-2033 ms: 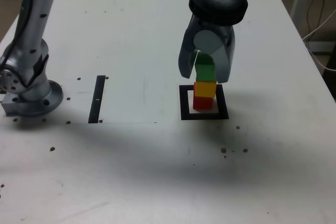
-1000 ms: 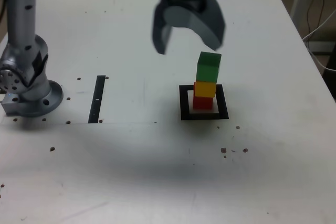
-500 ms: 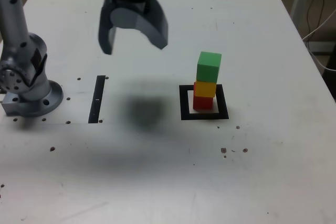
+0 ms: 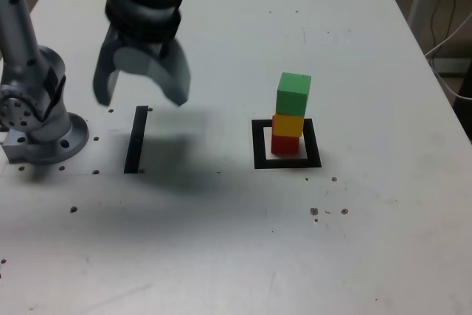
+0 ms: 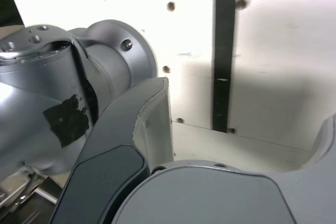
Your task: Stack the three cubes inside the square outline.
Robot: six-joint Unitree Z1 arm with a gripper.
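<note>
A red cube (image 4: 285, 143) is sitting inside the square outline (image 4: 287, 162), carrying a yellow cube (image 4: 288, 125) and a slightly offset green cube (image 4: 293, 94); any tabletop (image 4: 221, 256) jolt is threatening to topple them. Farther off, the gripper (image 4: 141, 90) is hanging empty, fingers apart.

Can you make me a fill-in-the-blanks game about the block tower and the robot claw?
1. The cube at the top of the tower is ____.
2. The red cube sits inside the black ____ outline.
3. The yellow cube rests right on top of the ____ cube.
4. The gripper hangs above the black strip with its jaws ____, holding nothing.

Missing words: green; square; red; open
</note>
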